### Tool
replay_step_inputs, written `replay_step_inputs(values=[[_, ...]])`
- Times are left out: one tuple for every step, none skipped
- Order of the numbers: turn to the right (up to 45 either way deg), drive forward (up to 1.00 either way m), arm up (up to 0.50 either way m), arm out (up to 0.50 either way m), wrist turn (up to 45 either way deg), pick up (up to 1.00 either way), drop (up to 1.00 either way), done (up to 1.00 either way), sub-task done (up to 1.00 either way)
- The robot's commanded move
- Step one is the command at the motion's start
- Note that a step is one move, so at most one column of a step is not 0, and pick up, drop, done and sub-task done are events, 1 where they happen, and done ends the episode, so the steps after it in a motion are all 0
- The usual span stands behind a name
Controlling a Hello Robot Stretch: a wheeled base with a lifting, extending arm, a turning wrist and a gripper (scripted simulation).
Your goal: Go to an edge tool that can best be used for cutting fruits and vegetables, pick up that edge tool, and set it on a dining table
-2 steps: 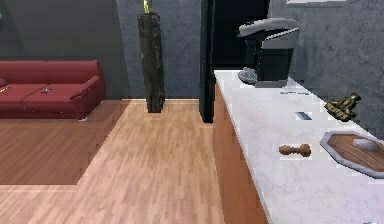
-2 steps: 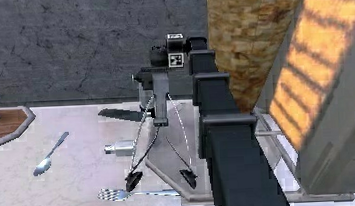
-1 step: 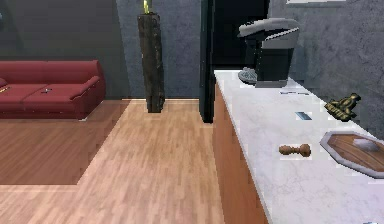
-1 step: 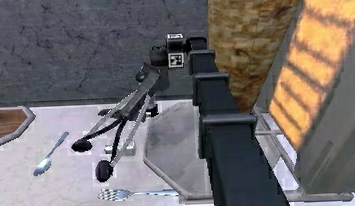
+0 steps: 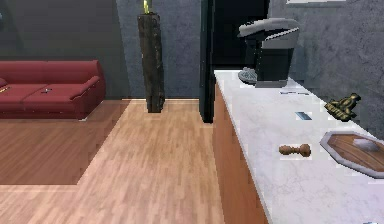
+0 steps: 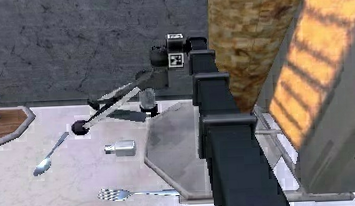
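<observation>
The claw reached out across the marble desk, its tips near a spoon toward the desk's left end. Whether it held anything, or how its fingers stood, could not be told. A small silvery oblong, too small to name surely as the edge tool, lay mid-desk just beside a grey basin. A fork lay near the front edge.
</observation>
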Motion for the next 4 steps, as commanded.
replay_step_inputs(values=[[0.0, 0.0, 0.0, 0.0, 45.0, 0.0, 0.0, 0.0, 0.0], [0.0, 0.0, 0.0, 0.0, 45.0, 0.0, 0.0, 0.0, 0.0], [0.0, 0.0, 0.0, 0.0, 9.0, 0.0, 0.0, 0.0, 0.0], [0.0, 0.0, 0.0, 0.0, 0.0, 1.0, 0.0, 0.0, 0.0]])
